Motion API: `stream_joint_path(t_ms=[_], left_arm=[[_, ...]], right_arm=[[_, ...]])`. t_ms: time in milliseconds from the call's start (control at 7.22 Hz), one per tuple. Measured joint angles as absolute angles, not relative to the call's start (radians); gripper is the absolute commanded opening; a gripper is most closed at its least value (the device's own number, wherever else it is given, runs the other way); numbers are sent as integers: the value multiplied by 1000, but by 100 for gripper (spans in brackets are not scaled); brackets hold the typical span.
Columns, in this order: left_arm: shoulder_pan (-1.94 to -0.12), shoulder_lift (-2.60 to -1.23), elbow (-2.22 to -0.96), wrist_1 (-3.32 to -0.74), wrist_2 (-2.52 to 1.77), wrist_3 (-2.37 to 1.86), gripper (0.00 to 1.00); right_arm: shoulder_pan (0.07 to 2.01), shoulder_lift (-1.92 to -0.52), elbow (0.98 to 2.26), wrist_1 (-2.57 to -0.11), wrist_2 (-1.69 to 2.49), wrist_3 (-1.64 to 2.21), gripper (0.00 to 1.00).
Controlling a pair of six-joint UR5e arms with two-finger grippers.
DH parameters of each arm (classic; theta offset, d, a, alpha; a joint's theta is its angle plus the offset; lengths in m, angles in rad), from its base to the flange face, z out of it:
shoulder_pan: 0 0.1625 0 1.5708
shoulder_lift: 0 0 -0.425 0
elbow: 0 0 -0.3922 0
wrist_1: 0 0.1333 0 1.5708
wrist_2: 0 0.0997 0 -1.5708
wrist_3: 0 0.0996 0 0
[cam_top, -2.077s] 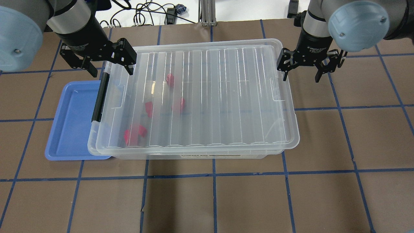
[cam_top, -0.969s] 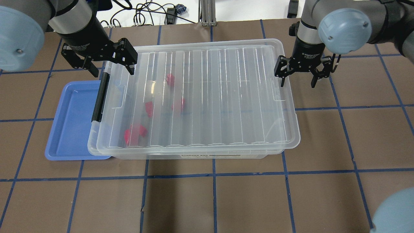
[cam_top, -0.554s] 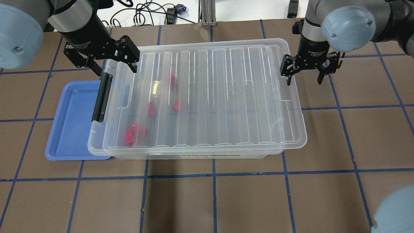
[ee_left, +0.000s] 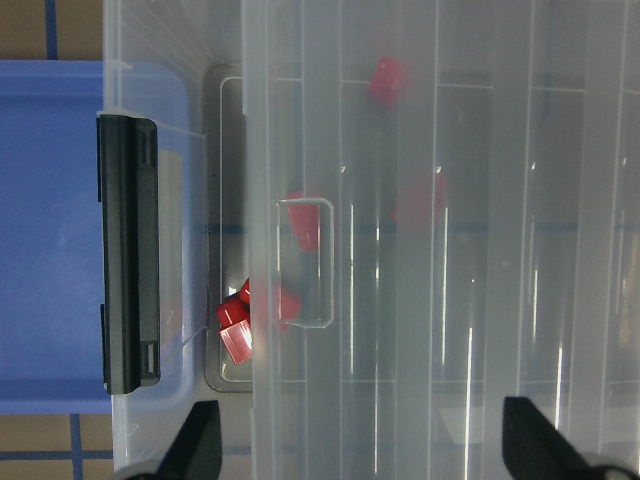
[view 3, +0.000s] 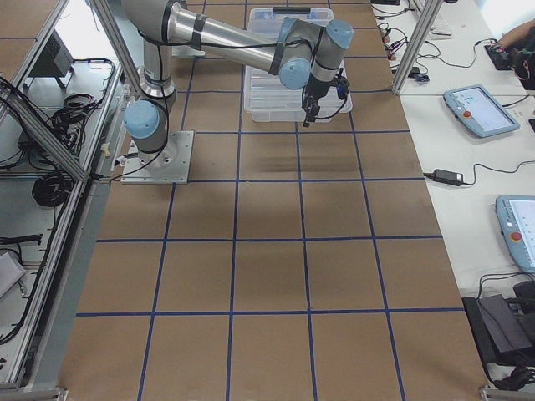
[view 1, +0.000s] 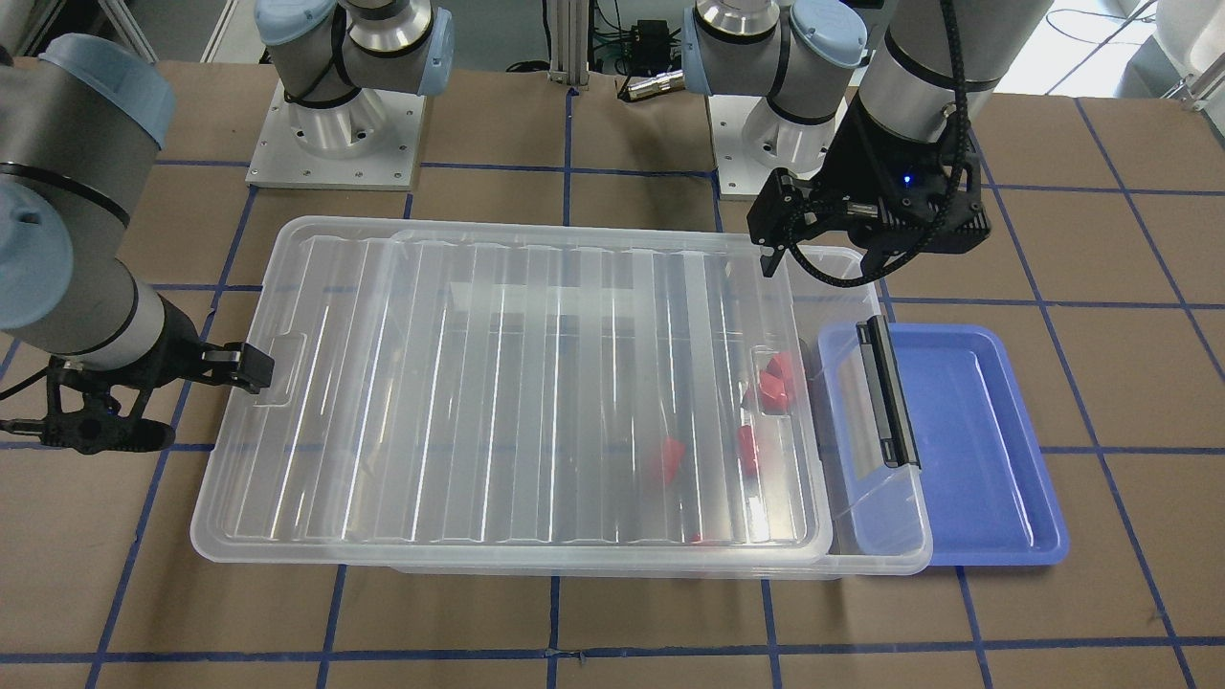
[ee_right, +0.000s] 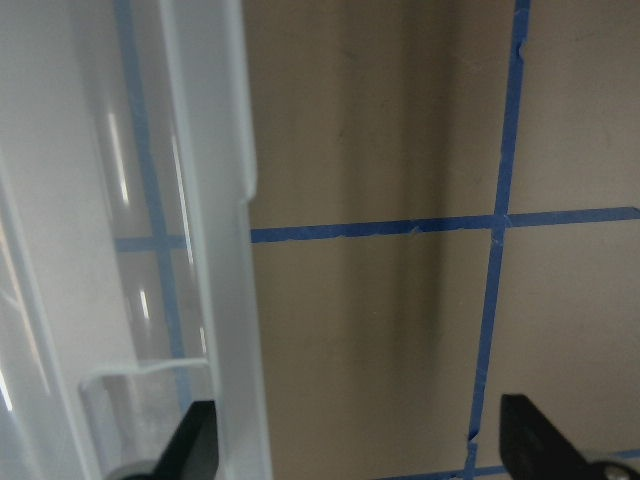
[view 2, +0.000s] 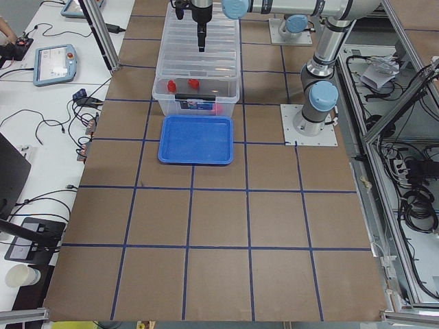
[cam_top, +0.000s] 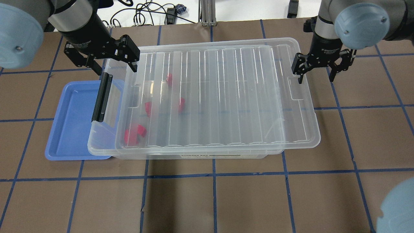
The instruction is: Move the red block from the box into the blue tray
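Note:
The clear box (cam_top: 194, 152) stands mid-table, its ribbed lid (cam_top: 226, 97) shifted to the right and overhanging that end. The box's left end by the black latch bar (cam_top: 102, 98) is uncovered. Several red blocks lie inside near that end, such as one pair (cam_top: 135, 132) and another block (cam_top: 148, 107); they also show in the left wrist view (ee_left: 240, 335). The blue tray (cam_top: 71, 129) lies partly under the box's left end. My left gripper (cam_top: 114, 66) is open above the box's back left corner. My right gripper (cam_top: 316, 77) is open, one finger at the lid's right edge (ee_right: 210, 250).
Brown table with blue tape grid (cam_top: 213, 194) all around. Cables and a metal post (cam_top: 207, 13) lie beyond the back edge. The arm bases (view 1: 335, 144) stand behind the box in the front-facing view.
The lid has slid to the right across the box, uncovering the left end. My right gripper has moved right with the lid's edge. My left gripper has barely moved.

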State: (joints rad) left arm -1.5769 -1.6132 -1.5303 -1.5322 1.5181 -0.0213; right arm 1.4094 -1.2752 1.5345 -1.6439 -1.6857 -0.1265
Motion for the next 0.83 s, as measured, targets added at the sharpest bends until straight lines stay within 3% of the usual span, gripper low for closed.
stream_joint_path(t_ms=[831], left_arm=[[-1603,-1725,-1578,-1369,1525,-6,100]], right_arm=[[1280,-1279,1532,-1659,-1722,-352,100]])
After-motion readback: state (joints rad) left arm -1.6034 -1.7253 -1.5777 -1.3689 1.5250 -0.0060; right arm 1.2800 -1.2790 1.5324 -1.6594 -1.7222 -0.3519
